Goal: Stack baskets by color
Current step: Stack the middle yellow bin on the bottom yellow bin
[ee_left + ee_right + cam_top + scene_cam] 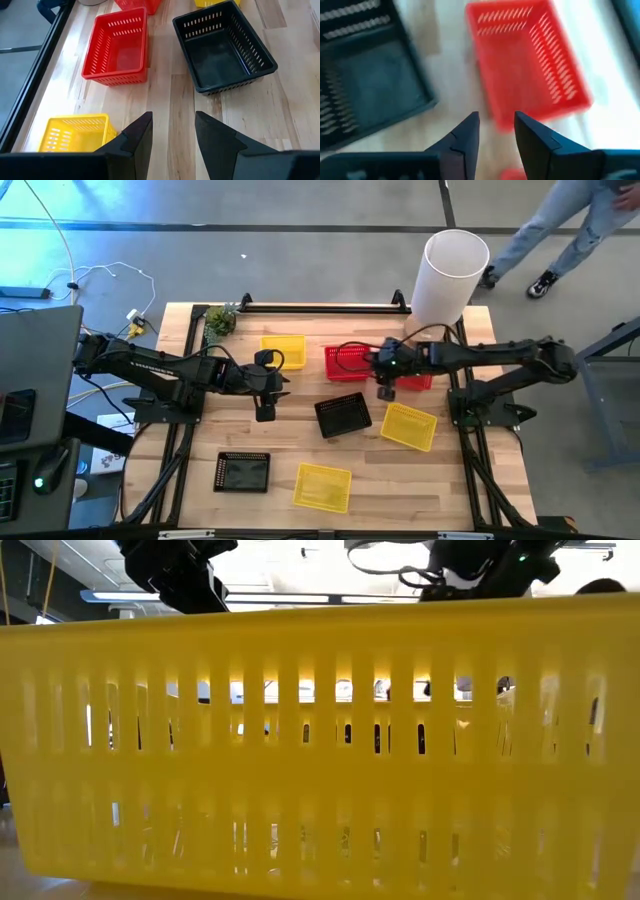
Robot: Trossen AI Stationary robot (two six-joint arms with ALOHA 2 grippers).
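Two red baskets stand at the far middle of the table, one in plain view [347, 361] [117, 47] [530, 60] and one mostly under my right arm [418, 380]. A black basket [343, 415] [222, 47] [365, 85] rests on its bottom at the centre. Yellow baskets lie at the far left [283, 350] [75, 132], right of centre [409, 426] and at the near edge [322, 486] [320, 740]. Another black basket [242, 471] sits near left. My right gripper [386, 392] [495, 130] hovers open beside the red baskets, holding nothing. My left gripper [265, 412] [172, 135] is open over bare wood left of the central black basket.
A tall white cylinder [450, 275] stands at the far right corner and a small green plant [220, 320] at the far left corner. A person's legs [570, 230] show on the floor beyond the table. Bare wood lies between the left gripper and the near baskets.
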